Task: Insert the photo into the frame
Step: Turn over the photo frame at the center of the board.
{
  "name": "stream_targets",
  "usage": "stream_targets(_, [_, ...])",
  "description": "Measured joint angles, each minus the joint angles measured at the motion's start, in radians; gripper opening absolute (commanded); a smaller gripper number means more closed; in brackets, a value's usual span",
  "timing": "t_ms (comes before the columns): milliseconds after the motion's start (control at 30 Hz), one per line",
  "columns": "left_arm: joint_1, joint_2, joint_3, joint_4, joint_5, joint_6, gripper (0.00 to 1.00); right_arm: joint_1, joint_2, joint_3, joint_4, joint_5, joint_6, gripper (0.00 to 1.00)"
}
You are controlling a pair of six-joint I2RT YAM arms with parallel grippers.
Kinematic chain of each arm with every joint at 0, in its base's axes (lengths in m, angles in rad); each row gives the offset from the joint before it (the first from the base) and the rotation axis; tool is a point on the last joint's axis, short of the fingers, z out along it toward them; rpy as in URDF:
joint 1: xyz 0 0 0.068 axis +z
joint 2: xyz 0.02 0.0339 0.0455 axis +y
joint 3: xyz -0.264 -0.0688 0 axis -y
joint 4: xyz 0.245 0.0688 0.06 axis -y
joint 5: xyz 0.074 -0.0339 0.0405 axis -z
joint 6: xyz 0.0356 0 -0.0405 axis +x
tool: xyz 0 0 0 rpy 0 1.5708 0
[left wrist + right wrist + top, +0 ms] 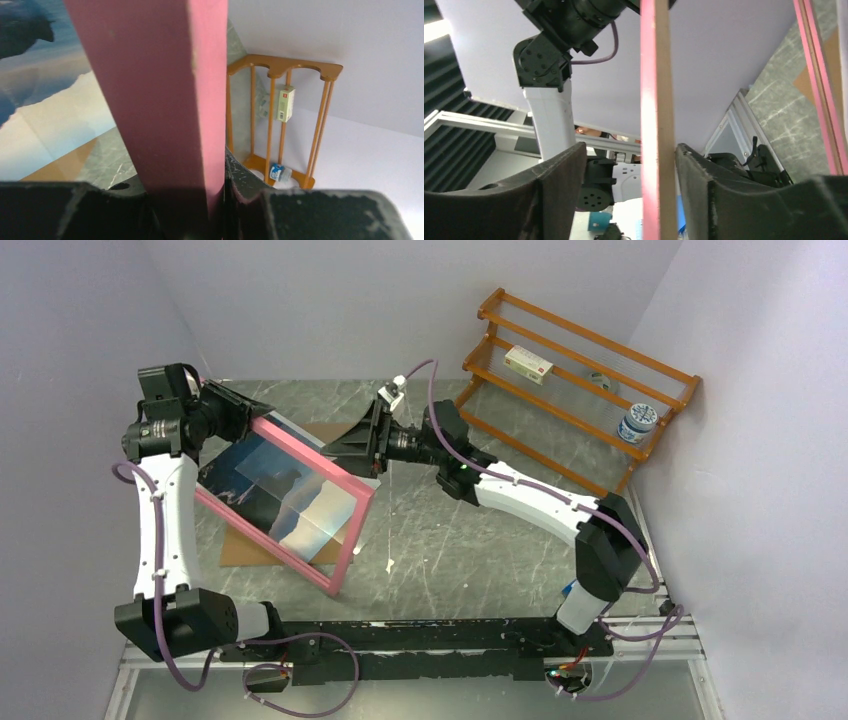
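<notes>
The pink frame (pixel 352 530) is lifted at a tilt above the table's left half. My left gripper (pixel 245 415) is shut on its far left corner; in the left wrist view the pink rail (pixel 160 100) is pinched between the jaws of that gripper (pixel 185 195). My right gripper (pixel 365 445) is open around the frame's far right rail. That pink and wood-coloured rail (pixel 656 100) stands close to its right finger (pixel 694 165), with a wide gap to the left one. The blue sea photo (pixel 285 495) shows through the frame's opening, and past the rail as the photo (pixel 45 90).
A brown backing board (pixel 245 548) lies on the table under the frame. An orange wooden rack (pixel 575 370) stands at the back right with a small box (pixel 528 363) and a bottle (pixel 636 423) on it. Walls close in on both sides.
</notes>
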Motion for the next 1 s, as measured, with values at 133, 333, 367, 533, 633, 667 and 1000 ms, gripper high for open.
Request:
stream_targets(133, [0.002, -0.027, 0.073, -0.090, -0.064, 0.052, 0.03, -0.003, -0.064, 0.024, -0.060, 0.001, -0.084, 0.86])
stream_targets(333, [0.005, -0.028, 0.208, -0.145, -0.024, 0.162, 0.02, -0.016, -0.162, 0.125, -0.224, 0.053, -0.288, 0.88])
stream_targets(367, [0.005, -0.028, 0.228, -0.146, 0.002, 0.174, 0.03, -0.020, -0.179, 0.148, -0.256, 0.069, -0.331, 0.88])
stream_targets(533, [0.005, -0.028, 0.262, -0.091, 0.178, 0.191, 0.03, -0.035, -0.233, 0.223, -0.384, 0.132, -0.503, 0.96])
stream_targets(633, [0.001, -0.028, 0.229, 0.050, 0.323, 0.142, 0.02, -0.037, -0.237, 0.256, -0.461, 0.153, -0.582, 0.99])
stream_targets(667, [-0.002, -0.028, 0.214, 0.099, 0.356, 0.124, 0.02, -0.038, -0.237, 0.262, -0.482, 0.155, -0.600, 0.98])
stream_targets(1000, [-0.209, 0.049, 0.100, 0.639, 0.521, -0.140, 0.03, -0.035, -0.146, 0.363, -0.590, 0.094, -0.633, 0.95])
